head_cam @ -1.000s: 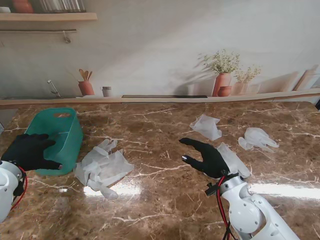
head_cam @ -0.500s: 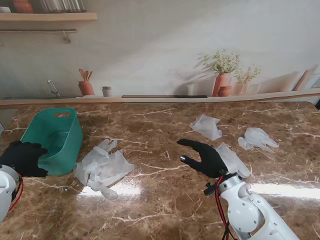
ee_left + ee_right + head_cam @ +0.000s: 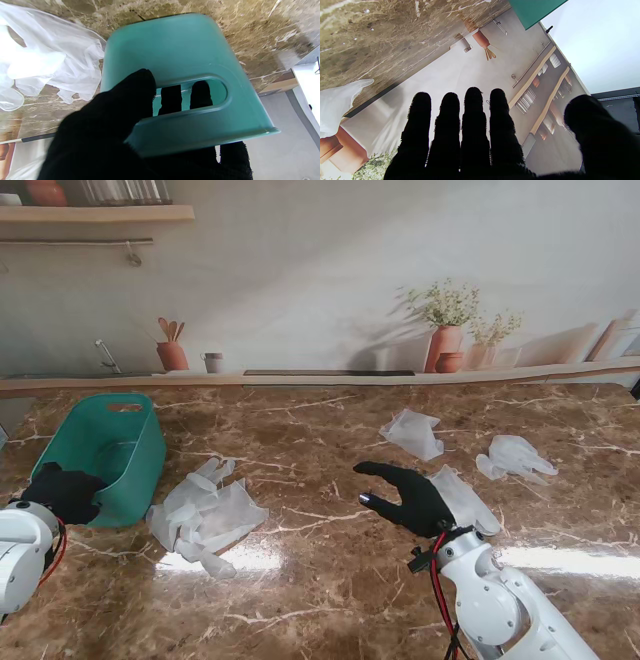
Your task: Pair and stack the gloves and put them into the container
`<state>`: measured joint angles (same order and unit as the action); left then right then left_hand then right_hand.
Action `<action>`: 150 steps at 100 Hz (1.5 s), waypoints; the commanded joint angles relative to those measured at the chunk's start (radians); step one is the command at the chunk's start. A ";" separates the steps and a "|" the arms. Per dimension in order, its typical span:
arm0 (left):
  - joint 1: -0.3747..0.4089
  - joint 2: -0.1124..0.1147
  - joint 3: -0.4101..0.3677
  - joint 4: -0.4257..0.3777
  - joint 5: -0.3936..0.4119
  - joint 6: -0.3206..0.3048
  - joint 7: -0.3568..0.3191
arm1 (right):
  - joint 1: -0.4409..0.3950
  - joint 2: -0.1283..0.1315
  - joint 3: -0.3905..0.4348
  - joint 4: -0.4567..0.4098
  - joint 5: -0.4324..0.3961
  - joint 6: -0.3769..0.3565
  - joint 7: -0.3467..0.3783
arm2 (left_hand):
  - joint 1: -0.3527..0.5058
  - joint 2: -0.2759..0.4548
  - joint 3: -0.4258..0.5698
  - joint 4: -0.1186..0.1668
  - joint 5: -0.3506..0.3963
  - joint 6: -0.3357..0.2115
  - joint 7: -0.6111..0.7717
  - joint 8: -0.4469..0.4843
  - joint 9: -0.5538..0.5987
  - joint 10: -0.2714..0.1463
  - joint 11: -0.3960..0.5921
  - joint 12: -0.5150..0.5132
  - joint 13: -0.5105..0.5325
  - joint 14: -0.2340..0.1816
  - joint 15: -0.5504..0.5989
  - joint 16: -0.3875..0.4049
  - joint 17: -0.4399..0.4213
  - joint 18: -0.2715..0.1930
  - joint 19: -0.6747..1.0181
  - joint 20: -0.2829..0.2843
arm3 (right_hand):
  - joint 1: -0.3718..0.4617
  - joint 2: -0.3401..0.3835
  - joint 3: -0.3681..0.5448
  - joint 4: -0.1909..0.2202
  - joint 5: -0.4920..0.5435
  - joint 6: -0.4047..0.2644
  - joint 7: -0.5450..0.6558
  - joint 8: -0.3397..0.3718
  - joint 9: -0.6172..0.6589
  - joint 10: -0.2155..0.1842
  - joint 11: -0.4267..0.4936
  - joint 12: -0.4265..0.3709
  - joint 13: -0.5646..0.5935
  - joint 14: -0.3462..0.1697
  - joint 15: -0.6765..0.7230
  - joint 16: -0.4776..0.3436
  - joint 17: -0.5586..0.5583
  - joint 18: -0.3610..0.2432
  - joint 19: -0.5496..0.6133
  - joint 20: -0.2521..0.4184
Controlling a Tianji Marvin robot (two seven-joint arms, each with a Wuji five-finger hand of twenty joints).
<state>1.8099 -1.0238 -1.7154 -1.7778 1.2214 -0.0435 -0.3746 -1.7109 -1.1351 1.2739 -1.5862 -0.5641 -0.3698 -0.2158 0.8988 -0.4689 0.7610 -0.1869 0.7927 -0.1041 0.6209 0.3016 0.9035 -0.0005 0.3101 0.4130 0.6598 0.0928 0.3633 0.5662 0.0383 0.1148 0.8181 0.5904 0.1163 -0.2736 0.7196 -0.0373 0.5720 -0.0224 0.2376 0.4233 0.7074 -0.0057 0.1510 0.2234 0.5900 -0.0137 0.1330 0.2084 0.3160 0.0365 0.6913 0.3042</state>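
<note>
Gloves: pile (image 3: 205,515) lies on the desk (image 3: 320,580) just right of the bin (image 3: 105,455), not in it; three more sit loose well apart to the right — one (image 3: 412,432) farther from me, one (image 3: 516,455) near the right edge, one (image 3: 465,498) just beside the right hand (image 3: 410,495).

Changed vs 1 s ago: left hand (image 3: 65,492) dropped from the bin's side to its near end & the bin stayed about where it was; wrist view shows fingers (image 3: 172,98) hooked through the handle slot, thumb on the outer wall, so it's clamped on the bin. Right hand barely moved; fingers straight, side by side, thumb apart, holding nothing, hovering over the desk.

Meaning, prob.: bin is being gripped before loading; pairing not done, three gloves unstacked, bin looks empty as far as visible.

Next likely: left hand lifts the bin by its end, right hand stays put. Risk: thin film gloves are slippery & cling, hard to pinch w/ cloth-covered fingers; light bin may tip if pulled by one end.
</note>
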 commanded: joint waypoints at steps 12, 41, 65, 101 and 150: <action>0.004 -0.002 0.003 0.020 0.027 -0.044 0.094 | -0.009 0.002 0.000 -0.002 0.007 0.009 0.027 | 0.182 0.096 0.012 -0.015 0.088 -0.063 0.251 0.187 0.155 -0.026 0.080 0.232 0.148 0.107 0.183 0.325 0.095 0.115 0.223 0.159 | 0.016 0.003 0.011 0.025 0.008 -0.029 0.005 0.014 0.022 -0.015 0.008 0.023 0.028 -0.001 0.011 0.021 -0.015 0.010 0.012 0.021; -0.013 -0.007 0.020 0.067 0.066 -0.089 0.323 | -0.011 0.003 0.002 -0.003 0.008 0.007 0.030 | 0.278 0.074 0.178 0.012 0.271 -0.172 0.545 0.528 0.205 -0.090 0.414 0.328 0.275 0.141 0.464 0.483 0.204 0.209 0.436 0.184 | 0.018 0.004 0.012 0.025 0.010 -0.028 0.006 0.014 0.038 -0.017 0.013 0.034 0.037 0.000 0.016 0.030 -0.017 0.012 0.012 0.027; -0.044 -0.010 0.045 0.096 0.086 -0.095 0.458 | -0.014 0.002 0.006 -0.002 0.008 0.007 0.025 | 0.295 0.073 0.180 0.011 0.337 -0.196 0.527 0.627 0.235 -0.116 0.429 0.357 0.296 0.135 0.494 0.468 0.219 0.206 0.471 0.152 | 0.018 0.004 0.014 0.025 0.011 -0.027 0.007 0.014 0.042 -0.016 0.012 0.039 0.038 0.000 0.015 0.033 -0.017 0.011 0.009 0.029; -0.169 -0.017 0.185 0.088 0.036 -0.046 0.445 | -0.021 0.001 0.017 -0.002 0.000 0.004 0.015 | 0.293 0.070 0.181 0.012 0.320 -0.195 0.509 0.634 0.245 -0.108 0.418 0.352 0.315 0.132 0.490 0.459 0.233 0.195 0.481 0.161 | 0.019 0.004 0.015 0.024 0.013 -0.027 0.008 0.014 0.043 -0.016 0.010 0.043 0.040 -0.001 0.014 0.034 -0.016 0.007 0.006 0.030; -0.539 -0.052 0.696 0.260 -0.151 0.162 0.441 | -0.069 -0.001 0.082 -0.018 -0.023 -0.007 -0.013 | 0.290 0.072 0.183 0.015 0.303 -0.184 0.503 0.620 0.246 -0.098 0.411 0.345 0.324 0.125 0.490 0.436 0.241 0.197 0.484 0.158 | 0.020 0.004 0.018 0.024 0.023 -0.031 0.013 0.015 0.046 -0.015 0.010 0.044 0.041 0.000 0.014 0.035 -0.016 0.010 0.005 0.031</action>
<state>1.3255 -1.0406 -1.0780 -1.5236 1.0916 0.1120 0.0726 -1.7649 -1.1352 1.3477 -1.6056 -0.5885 -0.3764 -0.2340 0.9814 -0.5780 0.7686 -0.2374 0.8576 -0.1177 0.6862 0.7608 1.0456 -0.0159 0.5949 0.7065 0.9066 0.1997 0.7072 0.9781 0.2765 0.2833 1.2592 0.7545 0.1169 -0.2736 0.7284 -0.0373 0.5838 -0.0229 0.2474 0.4300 0.7462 -0.0065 0.1611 0.2563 0.6112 -0.0085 0.1465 0.2316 0.3078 0.0516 0.6915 0.3172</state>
